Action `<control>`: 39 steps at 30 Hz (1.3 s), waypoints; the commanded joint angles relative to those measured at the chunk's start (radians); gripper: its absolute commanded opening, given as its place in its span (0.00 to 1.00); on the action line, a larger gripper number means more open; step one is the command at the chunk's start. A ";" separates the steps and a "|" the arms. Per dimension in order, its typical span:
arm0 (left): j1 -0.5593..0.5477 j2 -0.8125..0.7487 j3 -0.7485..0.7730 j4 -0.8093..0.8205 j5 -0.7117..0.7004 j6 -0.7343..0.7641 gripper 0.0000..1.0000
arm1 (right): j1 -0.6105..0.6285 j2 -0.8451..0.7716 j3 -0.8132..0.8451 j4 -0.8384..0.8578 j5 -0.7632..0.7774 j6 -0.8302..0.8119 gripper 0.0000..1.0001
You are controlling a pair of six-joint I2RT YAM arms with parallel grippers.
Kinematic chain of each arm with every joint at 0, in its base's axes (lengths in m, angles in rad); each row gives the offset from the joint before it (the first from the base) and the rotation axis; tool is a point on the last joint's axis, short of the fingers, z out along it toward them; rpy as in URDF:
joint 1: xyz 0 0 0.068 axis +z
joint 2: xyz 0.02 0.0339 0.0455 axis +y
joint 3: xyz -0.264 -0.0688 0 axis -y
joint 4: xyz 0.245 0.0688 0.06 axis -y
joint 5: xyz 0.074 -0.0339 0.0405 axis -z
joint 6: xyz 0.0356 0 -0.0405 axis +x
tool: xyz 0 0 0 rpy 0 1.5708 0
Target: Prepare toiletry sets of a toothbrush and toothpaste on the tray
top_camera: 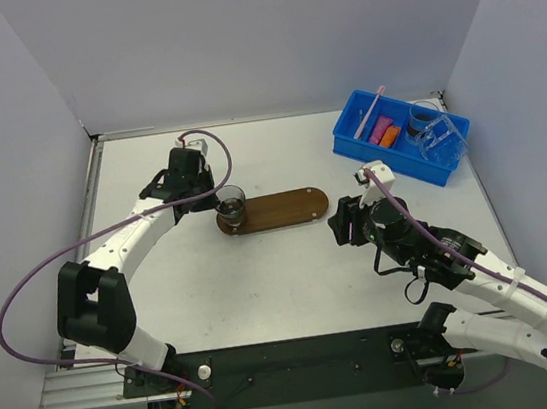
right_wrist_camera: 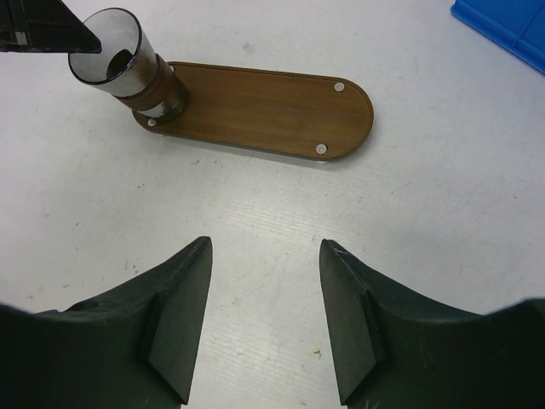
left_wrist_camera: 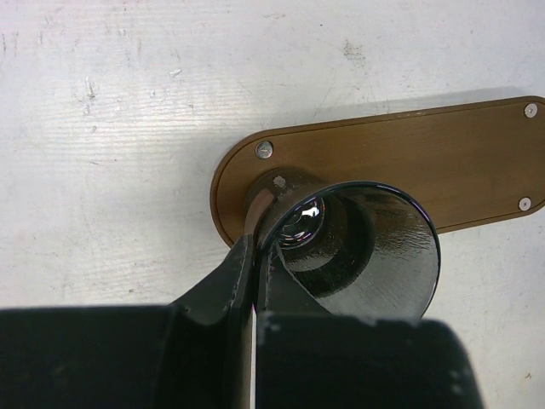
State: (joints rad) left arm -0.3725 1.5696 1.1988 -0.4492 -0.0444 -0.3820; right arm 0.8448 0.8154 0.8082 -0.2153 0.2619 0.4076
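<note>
While the left end effector [left_wrist_camera: 254, 256] pinches a smoky glass cup [left_wrist_camera: 375, 264] on the dark-brown oblong wooden tray [left_wrist_camera: 443, 162], the right end effector [right_wrist_camera: 264, 290] hangs spread.

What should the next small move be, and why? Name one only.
Probably the left gripper should open its jaws and lift clear. They are shut on the rim of the glass cup, which seems to stand on the left end of the tray. The toothbrush and toothpaste tubes lie in the blue bin, and the right gripper hovers open and empty.
</note>
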 commanded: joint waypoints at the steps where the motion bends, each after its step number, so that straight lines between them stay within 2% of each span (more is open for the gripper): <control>1: 0.004 0.000 0.062 0.081 0.005 0.002 0.00 | -0.001 0.007 0.034 -0.007 0.020 -0.012 0.49; 7: 0.004 0.003 0.065 0.075 0.000 0.005 0.01 | -0.003 0.005 0.034 -0.012 0.019 -0.013 0.50; 12: 0.004 0.001 0.065 0.073 -0.002 0.008 0.14 | -0.001 0.005 0.029 -0.013 0.031 -0.013 0.52; 14: 0.004 0.000 0.067 0.073 0.001 0.009 0.27 | -0.003 0.007 0.029 -0.015 0.030 -0.012 0.52; 17: 0.004 -0.005 0.068 0.069 0.000 0.012 0.40 | -0.001 0.005 0.031 -0.016 0.028 -0.013 0.52; 20: 0.004 -0.006 0.067 0.072 0.000 0.012 0.46 | -0.003 0.007 0.032 -0.018 0.020 -0.023 0.52; 28: 0.004 -0.036 0.059 0.086 -0.005 0.022 0.50 | -0.003 -0.005 0.043 -0.033 0.048 -0.026 0.52; 32: 0.004 -0.127 0.012 0.153 0.000 0.043 0.63 | -0.018 -0.005 0.081 -0.079 0.097 -0.055 0.56; 36: 0.004 -0.215 -0.042 0.205 -0.018 0.064 0.67 | -0.093 0.013 0.140 -0.128 0.074 -0.090 0.60; 39: 0.004 -0.272 -0.065 0.227 -0.032 0.083 0.68 | -0.240 0.044 0.186 -0.154 -0.022 -0.102 0.61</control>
State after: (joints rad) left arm -0.3721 1.3926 1.1496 -0.3325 -0.0513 -0.3374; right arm 0.7334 0.8257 0.9211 -0.3248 0.2977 0.3405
